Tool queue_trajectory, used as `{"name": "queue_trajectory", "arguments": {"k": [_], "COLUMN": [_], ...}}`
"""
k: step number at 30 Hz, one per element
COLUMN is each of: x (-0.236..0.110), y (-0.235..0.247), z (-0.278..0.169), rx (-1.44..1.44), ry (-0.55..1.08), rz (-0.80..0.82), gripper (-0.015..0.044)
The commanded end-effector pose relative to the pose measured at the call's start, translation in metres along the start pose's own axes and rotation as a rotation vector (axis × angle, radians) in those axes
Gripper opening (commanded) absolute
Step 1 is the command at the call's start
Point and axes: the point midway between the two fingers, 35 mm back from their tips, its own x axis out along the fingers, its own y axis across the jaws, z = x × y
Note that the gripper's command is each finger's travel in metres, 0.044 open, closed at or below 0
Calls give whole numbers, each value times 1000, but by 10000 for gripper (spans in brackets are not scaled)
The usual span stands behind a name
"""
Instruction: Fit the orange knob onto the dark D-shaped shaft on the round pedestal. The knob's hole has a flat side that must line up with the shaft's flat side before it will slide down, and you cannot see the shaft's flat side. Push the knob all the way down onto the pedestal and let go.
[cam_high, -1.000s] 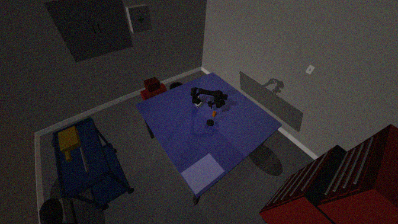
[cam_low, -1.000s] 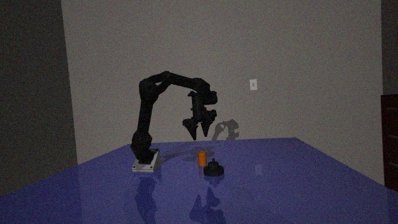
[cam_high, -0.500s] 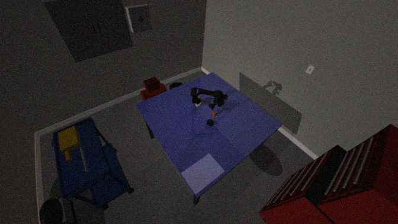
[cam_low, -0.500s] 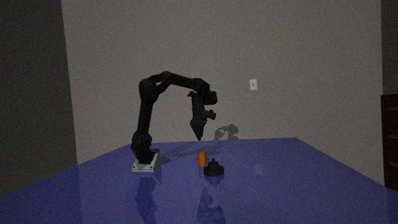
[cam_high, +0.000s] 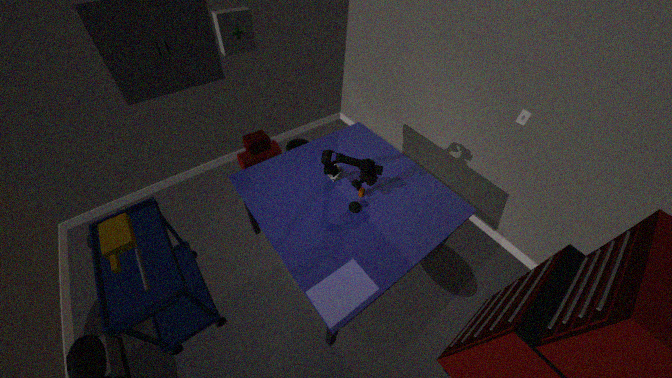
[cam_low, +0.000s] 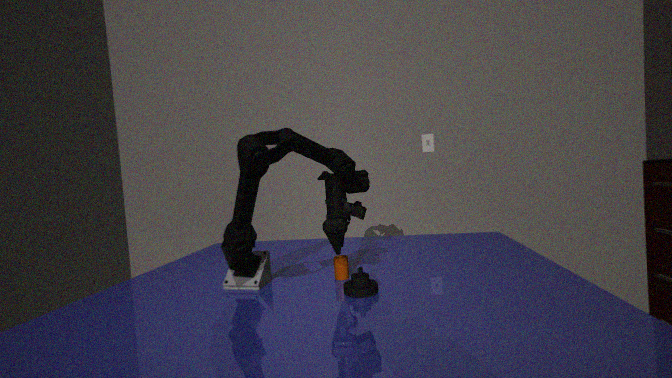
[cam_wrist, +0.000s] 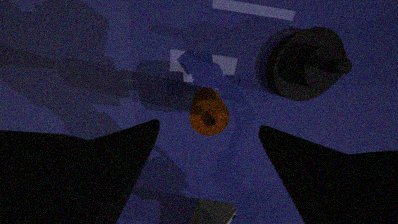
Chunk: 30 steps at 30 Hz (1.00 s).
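The orange knob (cam_high: 361, 190) (cam_low: 341, 267) (cam_wrist: 209, 115) stands upright on the blue table (cam_high: 310, 230) (cam_low: 500, 300), its hole facing up in the wrist view. The round dark pedestal (cam_high: 355, 206) (cam_low: 360, 286) (cam_wrist: 300, 75) with its short D-shaped shaft (cam_low: 359, 273) (cam_wrist: 320, 64) stands close beside the knob, apart from it. My gripper (cam_low: 338, 248) (cam_wrist: 210, 127) points straight down just above the knob. It is open and empty, with the fingers wide on either side of the knob in the wrist view.
The arm's base (cam_low: 246, 280) is bolted to the table left of the knob. A pale rectangle (cam_high: 342, 290) marks the table's near corner. Around the table stand a blue cart (cam_high: 145, 280), a red box (cam_high: 257, 147) and red tool chests (cam_high: 575, 320).
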Motion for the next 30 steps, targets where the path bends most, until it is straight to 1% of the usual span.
{"name": "queue_trajectory", "arguments": {"k": [1, 30], "x": [7, 53], "y": [0, 0], "z": [0, 2], "rx": [-7, -7], "ry": [-1, -1], "rz": [-4, -4], "gripper": [440, 440]}}
